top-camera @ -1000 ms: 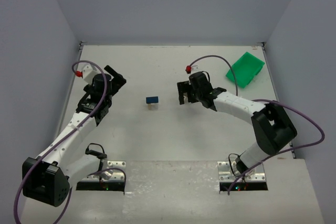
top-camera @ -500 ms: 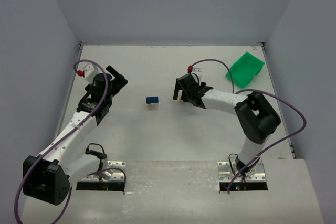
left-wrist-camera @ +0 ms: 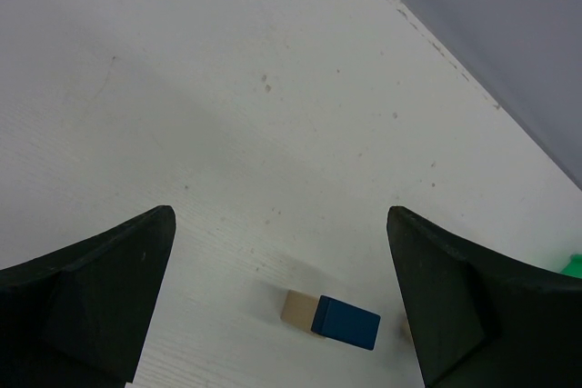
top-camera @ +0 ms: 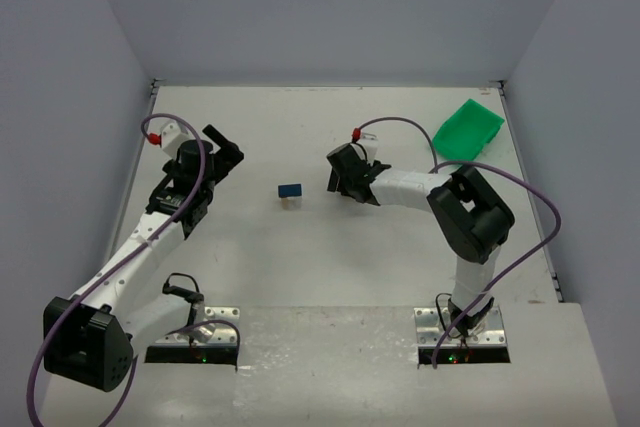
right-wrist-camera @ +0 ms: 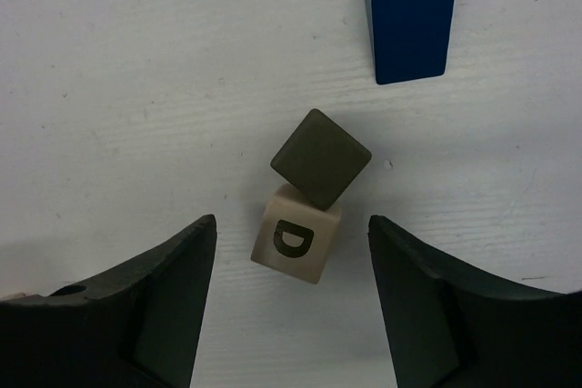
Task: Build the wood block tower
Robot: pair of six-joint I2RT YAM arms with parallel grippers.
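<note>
While the wood block tower (top-camera: 291,194), dark blue over tan, stands on the counter (top-camera: 300,267), the right end effector (top-camera: 338,185) sits just right of it, its prongs apart and touching nothing. Between its fingers (right-wrist-camera: 164,302), nearer the wrist than the tower's blue top, a dark olive cube (right-wrist-camera: 320,157) lies askew against a tan block lettered D (right-wrist-camera: 293,243). Well left of the tower, the left end effector (top-camera: 226,144) gapes empty. A green bin (top-camera: 467,130) lies far right of the tower.

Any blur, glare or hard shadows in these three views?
Top external: even light, soft shadows, no glare; tower tiny. Left wrist: table grain sharp, left gripper near-black. Right wrist: sharp, D block letter legible.
</note>
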